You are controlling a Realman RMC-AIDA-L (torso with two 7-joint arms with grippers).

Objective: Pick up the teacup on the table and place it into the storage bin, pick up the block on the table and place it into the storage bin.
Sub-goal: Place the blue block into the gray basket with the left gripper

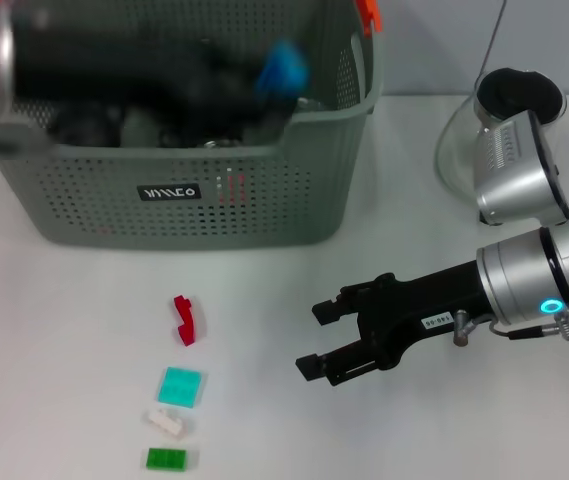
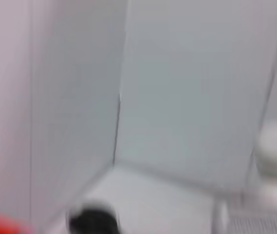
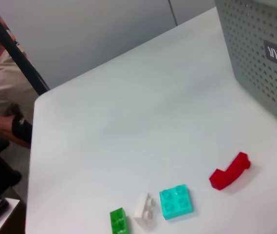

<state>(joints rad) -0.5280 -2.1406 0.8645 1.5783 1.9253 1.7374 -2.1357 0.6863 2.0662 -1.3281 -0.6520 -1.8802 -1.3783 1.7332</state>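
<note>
The grey-green storage bin (image 1: pixel 84 195) stands at the back of the table, also seen in the right wrist view as a perforated wall (image 3: pixel 260 53). My left arm is a dark blur across the bin's opening, and its gripper (image 1: pixel 254 75) holds a blurred blue thing (image 1: pixel 284 68) that I cannot identify. No teacup shows on the table. In a row lie a red block (image 1: pixel 184 320) (image 3: pixel 230 171), a cyan block (image 1: pixel 181 386) (image 3: pixel 176 201), a white block (image 1: pixel 167 423) (image 3: pixel 144 205) and a green block (image 1: pixel 167 459) (image 3: pixel 119 221). My right gripper (image 1: pixel 311 340) hovers open to the right of them, holding nothing.
The silver and black device (image 1: pixel 519 150) at the right is part of my right arm. A seated person (image 3: pixel 2 92) is beyond the table's left edge in the right wrist view. Dark shapes lie inside the bin. The left wrist view is a blur of grey walls and a dark round shape (image 2: pixel 92 222).
</note>
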